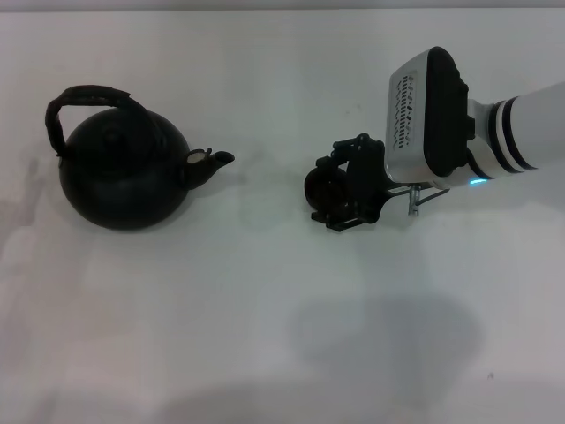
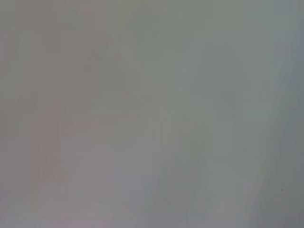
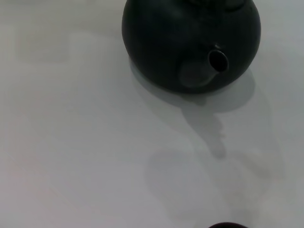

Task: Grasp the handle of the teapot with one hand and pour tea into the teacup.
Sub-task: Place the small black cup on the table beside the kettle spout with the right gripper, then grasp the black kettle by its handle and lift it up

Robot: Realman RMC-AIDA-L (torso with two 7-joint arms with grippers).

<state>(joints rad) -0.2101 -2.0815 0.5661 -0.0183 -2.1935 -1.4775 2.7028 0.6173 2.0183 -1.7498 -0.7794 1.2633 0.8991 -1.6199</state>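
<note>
The right end effector (image 1: 340,190) reaches in from the robot's right side and sits low over the white tabletop (image 1: 265,300). The teacup (image 1: 320,185) is right at its tips, a small dark round shape close by the black fingers. The fingers appear to bracket the cup, but whether they are clenched on it or merely around it, I cannot tell. In the right wrist view only a sliver of the cup's dark rim (image 3: 227,225) shows at the picture's edge.

The teapot (image 1: 122,172) stands upright well apart from the end effector, out ahead of its fingertips on the robot's left side, with its short spout (image 1: 212,162) aimed back toward the cup. The handle (image 1: 88,102) arches over the lid. The left end effector is not in view anywhere; its wrist camera shows only blank grey.

As a judgement, the teapot looks heavy and rigid, and more so if it is filled. The rough wrapped handle should give decent friction. The top of the arch is the best place to take hold, so the pot hangs balanced and tips predictably toward the spout. The cup looks light and easily knocked over, so it needs steady support while tea is poured.
</note>
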